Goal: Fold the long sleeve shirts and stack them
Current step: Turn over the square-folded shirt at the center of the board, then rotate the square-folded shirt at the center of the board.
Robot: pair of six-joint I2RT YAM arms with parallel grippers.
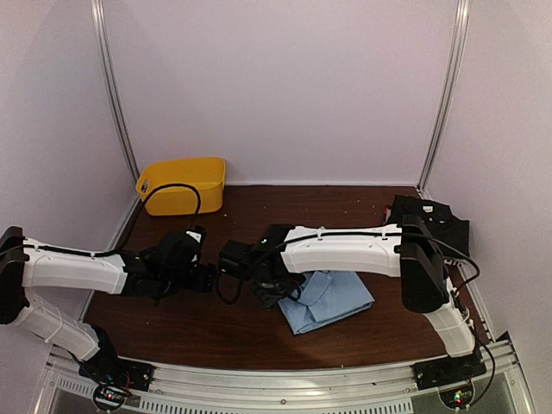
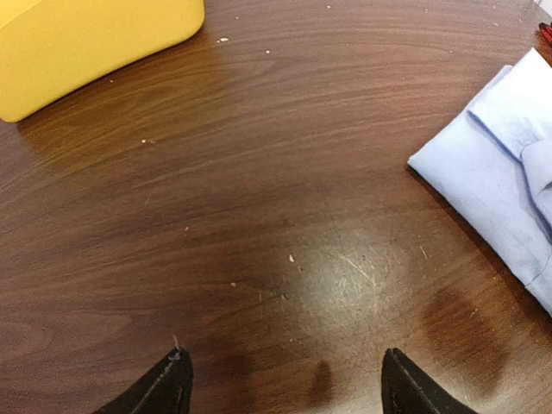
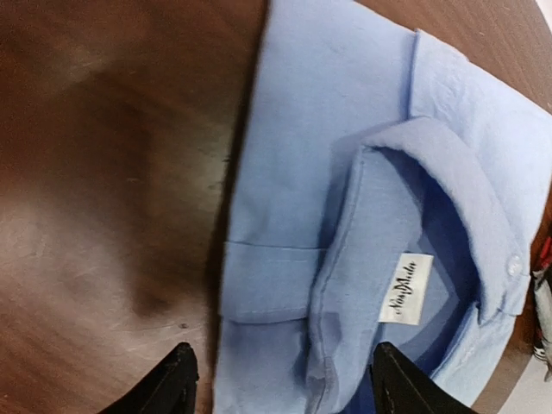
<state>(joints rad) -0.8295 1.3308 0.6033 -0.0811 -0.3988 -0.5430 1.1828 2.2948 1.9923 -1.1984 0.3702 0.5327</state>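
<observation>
The dark brown wooden table (image 1: 207, 332) carries both arm bases at its near edge. A little further in, the left gripper (image 2: 289, 390) hangs low above bare wood. Its two black fingers stand wide apart and nothing is between them. Just to its right, the right gripper (image 3: 280, 392) is also spread wide and grips nothing. One of its fingertips (image 3: 177, 379) is over the wood and the other is over cloth.

Under it lies the light blue collared cloth shirt (image 3: 310, 164), folded flat near the middle of the table, slightly to the right side. Its collar (image 3: 448, 190) faces up (a small white label (image 3: 408, 289) with dark script shows inside it). Its left edge is below the right gripper, and it is apart from the left gripper.

Further back, the black cloth shirt (image 1: 431, 220) lies in a compact folded shape at the far right corner. At the far left corner stands the yellow plastic bin (image 1: 183, 184), close to the back wall.
</observation>
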